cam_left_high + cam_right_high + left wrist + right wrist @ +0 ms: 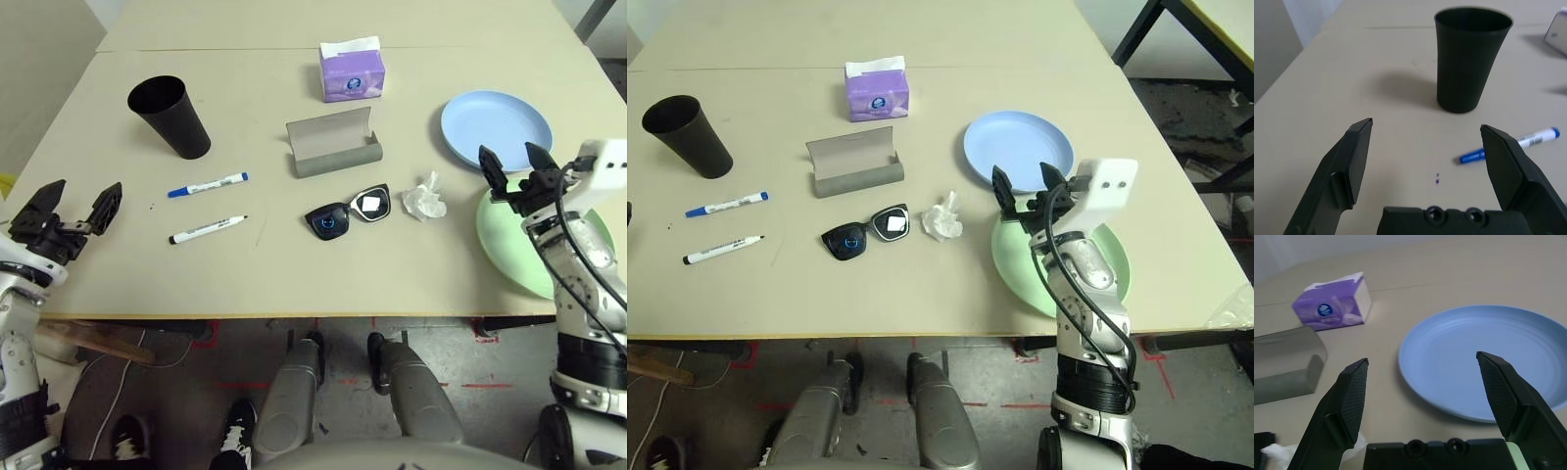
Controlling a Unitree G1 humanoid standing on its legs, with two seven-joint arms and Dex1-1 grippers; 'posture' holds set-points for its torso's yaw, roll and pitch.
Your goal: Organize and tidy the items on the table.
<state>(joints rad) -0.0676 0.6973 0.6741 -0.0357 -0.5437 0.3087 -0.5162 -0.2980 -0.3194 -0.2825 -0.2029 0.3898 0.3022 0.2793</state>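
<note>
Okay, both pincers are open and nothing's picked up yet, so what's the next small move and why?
Probably ease the right pincer toward the crumpled tissue. It hangs open over the green plate, and the tissue lies loose on the table nearby, beside the sunglasses, so it looks the easiest item to clear.

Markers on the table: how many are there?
2. The blue-capped marker lies in front of the black cup; the black-capped marker lies just nearer the robot, left of the sunglasses. None seems hidden.

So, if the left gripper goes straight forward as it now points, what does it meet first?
Probably the black cup, standing upright ahead of the open left gripper; the blue-capped marker lies slightly aside. Depth is uncertain.
</note>
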